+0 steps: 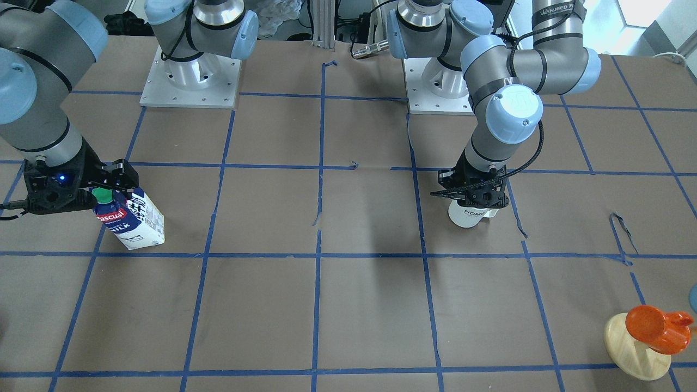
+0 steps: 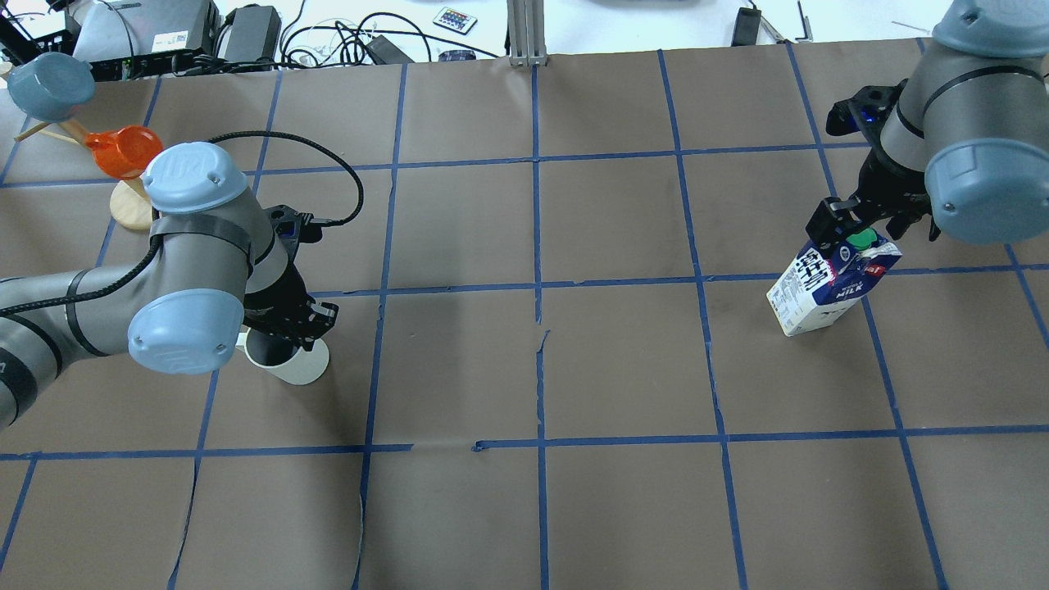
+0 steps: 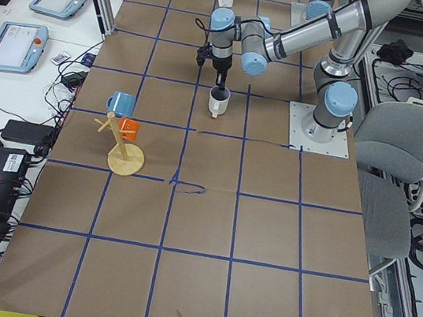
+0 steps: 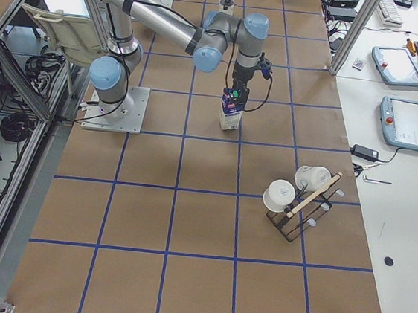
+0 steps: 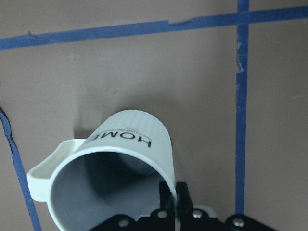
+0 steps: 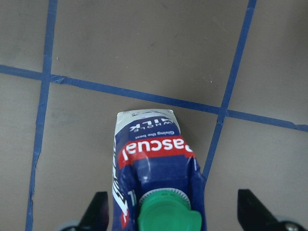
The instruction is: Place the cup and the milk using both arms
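The white ribbed cup (image 1: 468,215) marked "HOME" stands on the brown table; it also shows in the overhead view (image 2: 297,366) and the left wrist view (image 5: 130,139). My left gripper (image 1: 474,193) reaches down from above and is shut on the cup's rim wall, one finger (image 5: 181,192) outside it. The blue and white milk carton (image 1: 133,220) with a green cap stands upright across the table, also in the overhead view (image 2: 824,287) and the right wrist view (image 6: 154,149). My right gripper (image 1: 109,182) is open around the carton's top, fingers (image 6: 98,209) apart from its sides.
A wooden mug tree (image 1: 637,348) with an orange mug (image 1: 653,326) stands near the table edge on my left side. A rack with white cups (image 4: 298,199) stands on my right side. Blue tape lines grid the table. The arm bases (image 1: 190,76) sit at the robot's edge.
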Controlling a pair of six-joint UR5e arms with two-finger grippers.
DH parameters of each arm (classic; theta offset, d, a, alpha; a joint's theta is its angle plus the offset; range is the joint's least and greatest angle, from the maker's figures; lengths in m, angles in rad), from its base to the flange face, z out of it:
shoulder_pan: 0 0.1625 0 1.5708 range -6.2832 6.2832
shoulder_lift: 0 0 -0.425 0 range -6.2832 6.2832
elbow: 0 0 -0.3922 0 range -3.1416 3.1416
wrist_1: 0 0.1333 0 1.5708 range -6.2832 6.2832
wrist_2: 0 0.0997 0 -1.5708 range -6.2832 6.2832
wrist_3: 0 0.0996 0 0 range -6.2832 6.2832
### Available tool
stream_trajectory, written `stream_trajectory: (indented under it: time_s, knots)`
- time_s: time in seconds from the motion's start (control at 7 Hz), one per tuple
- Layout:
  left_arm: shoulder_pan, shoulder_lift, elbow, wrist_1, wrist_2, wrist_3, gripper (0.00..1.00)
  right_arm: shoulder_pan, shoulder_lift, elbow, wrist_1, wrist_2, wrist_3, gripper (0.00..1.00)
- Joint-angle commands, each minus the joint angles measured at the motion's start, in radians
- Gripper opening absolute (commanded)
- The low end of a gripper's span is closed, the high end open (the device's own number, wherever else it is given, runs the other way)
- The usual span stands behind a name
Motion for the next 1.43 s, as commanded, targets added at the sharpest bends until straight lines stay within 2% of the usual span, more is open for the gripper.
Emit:
stream_trajectory:
  time_s: [0.0, 0.14, 0.43, 0.71, 0.86, 1.14, 1.29]
  knots:
    - [-0.056, 0.028, 0.038, 0.005, 0.000, -0.063, 0.00, 0.000, -0.005, -0.001, 0.024, 0.006, 0.001, 0.86]
    - [-0.143, 0.022, 0.081, -0.012, 0.005, -0.116, 0.00, 0.000, -0.003, 0.000, 0.026, 0.006, 0.001, 0.81]
    - [-0.330, 0.000, 0.103, -0.009, -0.007, -0.398, 0.00, 0.000, -0.003, -0.004, 0.029, 0.009, 0.001, 0.50]
    - [-0.467, -0.004, 0.110, -0.009, -0.032, -0.610, 0.00, 0.000, -0.005, -0.012, 0.029, 0.011, 0.001, 0.36]
    - [-0.536, -0.021, 0.112, -0.007, -0.043, -0.732, 0.00, 0.000, -0.006, -0.013, 0.029, 0.012, 0.001, 0.31]
    - [-0.578, -0.052, 0.121, -0.007, -0.169, -0.750, 0.00, 0.000, -0.005, -0.055, 0.053, 0.014, 0.008, 0.31]
    - [-0.587, -0.068, 0.157, -0.022, -0.187, -0.750, 0.00, 0.001, -0.005, -0.076, 0.066, 0.024, 0.043, 0.31]
